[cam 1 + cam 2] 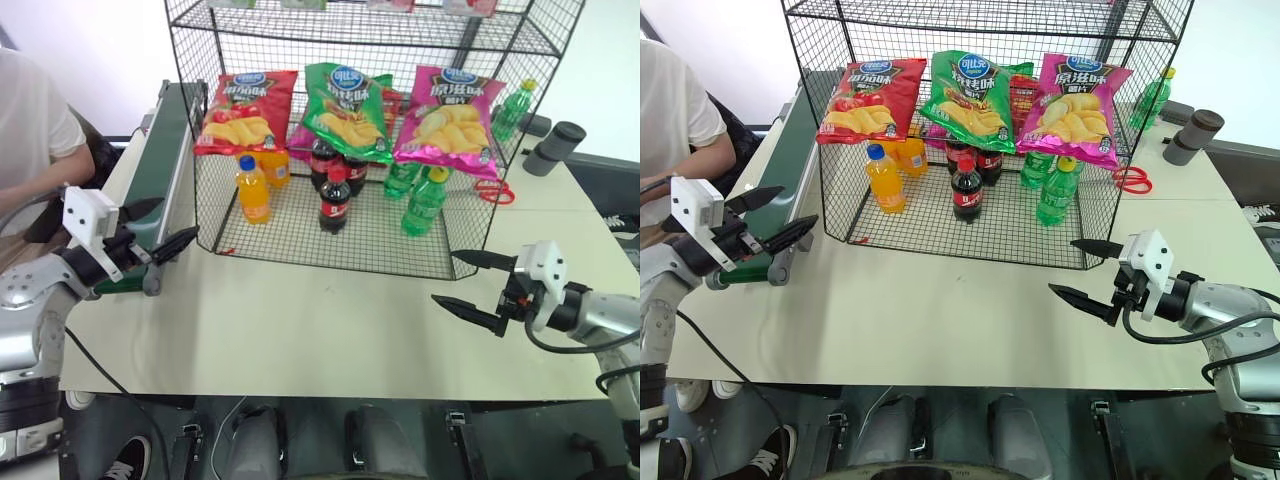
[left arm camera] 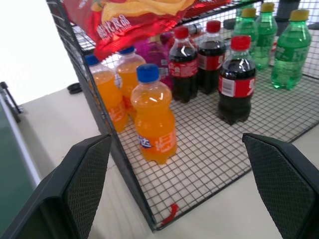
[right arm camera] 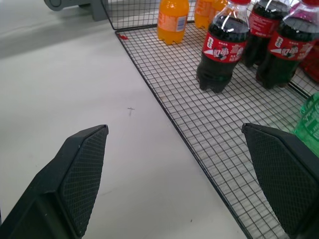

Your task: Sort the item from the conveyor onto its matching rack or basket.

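Shiny green crisp bag (image 1: 348,112) hanging tilted on the black wire rack (image 1: 250,230), between red and pink bags; dark green conveyor (image 1: 160,160) alongside.

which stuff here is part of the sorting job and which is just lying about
Job:
green crisp bag, already hanging in the rack
conveyor
wire rack
left pincer and right pincer, both open and empty

Lying about:
red scissors
grey cylinders
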